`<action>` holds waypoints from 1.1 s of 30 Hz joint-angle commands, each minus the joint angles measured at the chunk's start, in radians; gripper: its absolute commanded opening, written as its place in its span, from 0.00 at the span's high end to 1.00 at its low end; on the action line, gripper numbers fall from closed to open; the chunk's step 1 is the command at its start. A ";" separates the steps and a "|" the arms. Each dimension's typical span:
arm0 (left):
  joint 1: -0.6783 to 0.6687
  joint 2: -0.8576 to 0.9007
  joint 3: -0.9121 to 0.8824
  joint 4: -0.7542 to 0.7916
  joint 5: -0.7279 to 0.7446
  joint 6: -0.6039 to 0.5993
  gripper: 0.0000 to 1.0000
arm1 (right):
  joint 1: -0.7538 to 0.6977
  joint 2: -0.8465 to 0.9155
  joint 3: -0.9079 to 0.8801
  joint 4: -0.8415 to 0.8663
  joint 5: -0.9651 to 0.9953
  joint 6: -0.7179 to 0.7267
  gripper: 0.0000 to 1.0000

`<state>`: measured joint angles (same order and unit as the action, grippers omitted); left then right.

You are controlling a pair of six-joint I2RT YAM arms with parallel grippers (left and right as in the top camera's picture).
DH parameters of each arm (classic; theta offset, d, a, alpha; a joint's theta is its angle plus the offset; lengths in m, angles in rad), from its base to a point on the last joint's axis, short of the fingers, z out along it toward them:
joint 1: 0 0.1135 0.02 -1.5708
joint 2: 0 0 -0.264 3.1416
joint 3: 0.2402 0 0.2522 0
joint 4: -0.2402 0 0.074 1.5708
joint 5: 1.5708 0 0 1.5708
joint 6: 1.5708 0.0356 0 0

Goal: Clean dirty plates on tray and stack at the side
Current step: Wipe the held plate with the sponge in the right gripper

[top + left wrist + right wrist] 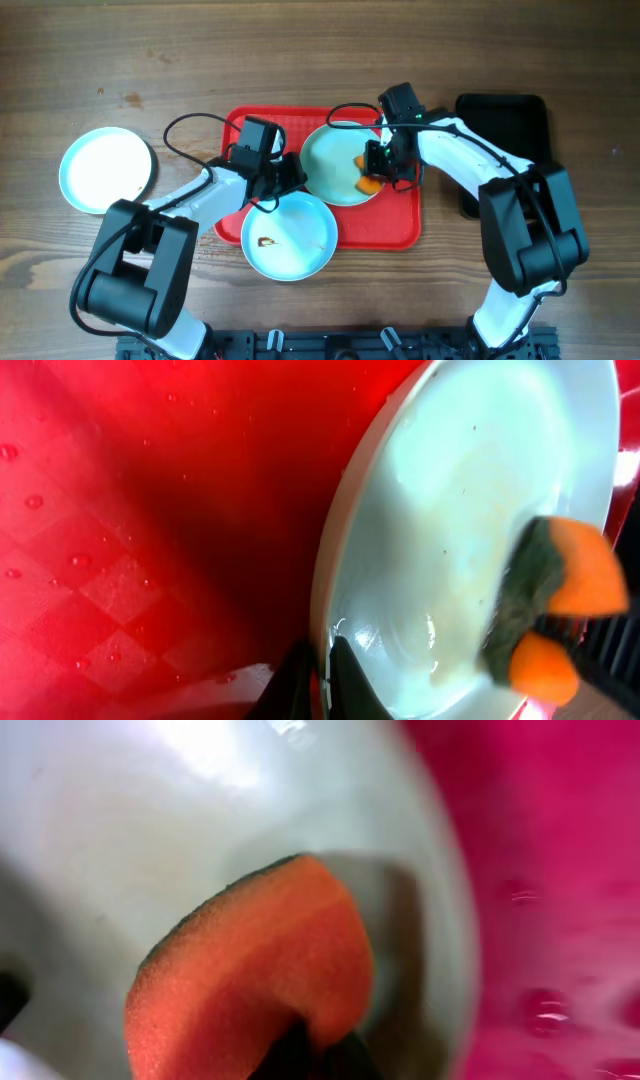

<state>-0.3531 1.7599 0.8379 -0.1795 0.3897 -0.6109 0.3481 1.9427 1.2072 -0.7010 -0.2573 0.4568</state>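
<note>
A red tray [395, 225] lies mid-table. One plate [335, 160] sits tilted on it. My left gripper [290, 175] is shut on that plate's left rim, seen in the left wrist view [322, 675] pinching the rim of the plate [460, 530]. My right gripper [378, 172] is shut on an orange sponge [368, 184] with a dark scrub side, pressed on the plate's right part; it also shows in the right wrist view [250, 980] and the left wrist view [560, 610]. A second plate [290, 235] with a brown smear overhangs the tray's front edge. A third plate [107, 168] lies at the far left.
A black tray [510, 130] lies to the right of the red tray, partly under my right arm. Water drops dot the red tray [120, 560]. Cables loop above both wrists.
</note>
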 commanded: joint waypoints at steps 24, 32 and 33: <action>0.001 0.013 -0.013 -0.027 -0.042 0.001 0.96 | 0.039 0.060 0.349 -0.151 -0.147 -0.091 0.96; 0.001 0.013 -0.013 -0.026 -0.042 0.000 0.96 | 0.095 0.063 0.169 0.061 -0.171 0.029 0.96; 0.001 0.013 -0.013 -0.023 -0.042 0.000 0.96 | 0.095 0.064 0.142 0.086 -0.172 0.048 0.96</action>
<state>-0.3546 1.7599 0.8375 -0.2016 0.3714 -0.6109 0.4442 1.9865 1.4139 -0.6540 -0.4004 0.4381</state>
